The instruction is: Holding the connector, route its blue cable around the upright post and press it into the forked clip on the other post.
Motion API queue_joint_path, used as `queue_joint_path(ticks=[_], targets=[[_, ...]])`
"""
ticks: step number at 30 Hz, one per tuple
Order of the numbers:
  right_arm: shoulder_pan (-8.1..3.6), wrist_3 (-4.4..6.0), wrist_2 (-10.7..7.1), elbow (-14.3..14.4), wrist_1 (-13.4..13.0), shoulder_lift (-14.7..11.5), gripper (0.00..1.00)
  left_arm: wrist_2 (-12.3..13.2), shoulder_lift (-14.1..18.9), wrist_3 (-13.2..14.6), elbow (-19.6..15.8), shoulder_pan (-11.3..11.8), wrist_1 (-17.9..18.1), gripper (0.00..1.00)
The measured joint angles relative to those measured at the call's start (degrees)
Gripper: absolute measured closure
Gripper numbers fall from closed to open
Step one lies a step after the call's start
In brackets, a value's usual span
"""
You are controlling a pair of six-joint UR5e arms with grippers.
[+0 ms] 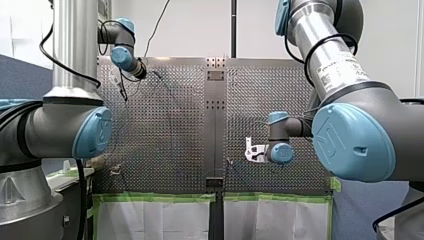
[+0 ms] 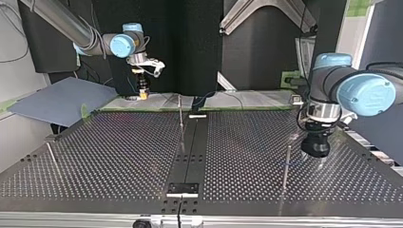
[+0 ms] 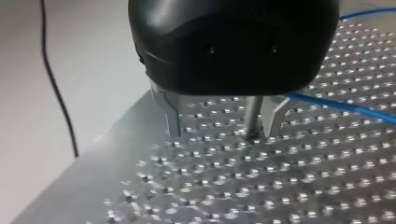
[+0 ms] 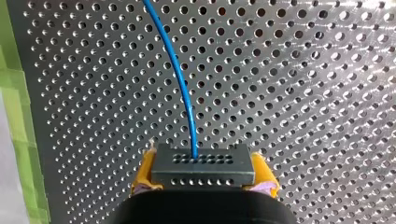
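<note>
In the right wrist view my right gripper (image 4: pixel 204 161) is shut on a dark connector block (image 4: pixel 203 170), with a yellow pad (image 4: pixel 145 168) on either side. A blue cable (image 4: pixel 180 70) leaves the block and runs ahead over the perforated plate. In the top view this gripper (image 2: pixel 142 94) hangs at the far left. My left gripper (image 3: pixel 222 133) is black with metal fingers (image 3: pixel 173 116) and stands open just above the plate. A thin upright post (image 3: pixel 252 116) rises between them, close to one finger, and the blue cable (image 3: pixel 336 105) passes beside it. In the top view it (image 2: pixel 316 159) sits at the right.
Thin posts stand on the plate at the top view's middle (image 2: pixel 180 111), right (image 2: pixel 286 166) and left (image 2: pixel 53 156). A blue-grey sheet (image 2: pixel 62 99) lies beyond the far left corner. Green tape (image 4: pixel 14 116) lines the plate's edge beside my right gripper.
</note>
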Motion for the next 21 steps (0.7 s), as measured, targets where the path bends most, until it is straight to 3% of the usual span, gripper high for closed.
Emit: queue_joint_path(ticks=[9,21], targets=[[-0.01,0.08,0.01,0.0,-0.2,0.0,1.00,0.2,-0.1,-0.2,3.8,0.9,-0.2,0.15],[0.01,0.26,-0.02,0.0,-0.4,0.0,1.00,1.2,-1.6,-0.3,7.5,-0.3,-1.1,0.15]])
